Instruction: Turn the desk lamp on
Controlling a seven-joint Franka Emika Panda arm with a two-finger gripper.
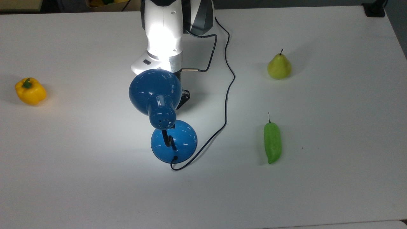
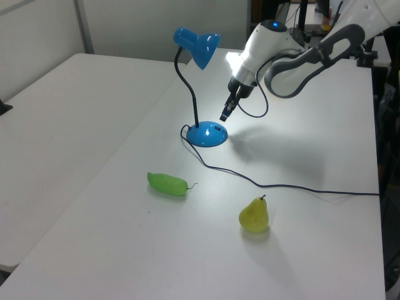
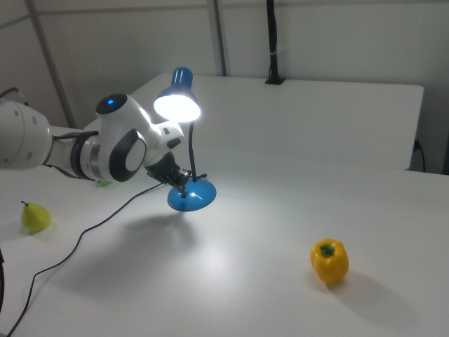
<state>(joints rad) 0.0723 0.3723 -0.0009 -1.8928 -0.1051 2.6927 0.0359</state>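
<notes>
Gripper (image 2: 225, 114) hangs in the air just above the round base of the desk lamp (image 2: 197, 49), tips aimed down at the dome but clear of it. From where I stand I can make out that its tips are shut together. In the top view most of the gripper (image 1: 184, 96) is tucked under the blue shade, with a black corner poking out on the top view's right. The arm (image 2: 294, 56) reaches in from the far end of the table (image 2: 112, 112), its white wrist link tilted steeply down toward the lamp and brightly washed by the lamp's light. In the right view the bulb glows white inside the shade of the desk lamp (image 3: 179, 98), and the gripper (image 3: 179, 181) sits right beside the base. The lamp stands near the middle of the table, gooseneck upright, its cord (image 1: 227, 86) trailing off across the surface. A pear (image 1: 279, 66), a green pepper (image 1: 272, 142) and a yellow bell pepper (image 1: 30, 91) lie well apart from it.
</notes>
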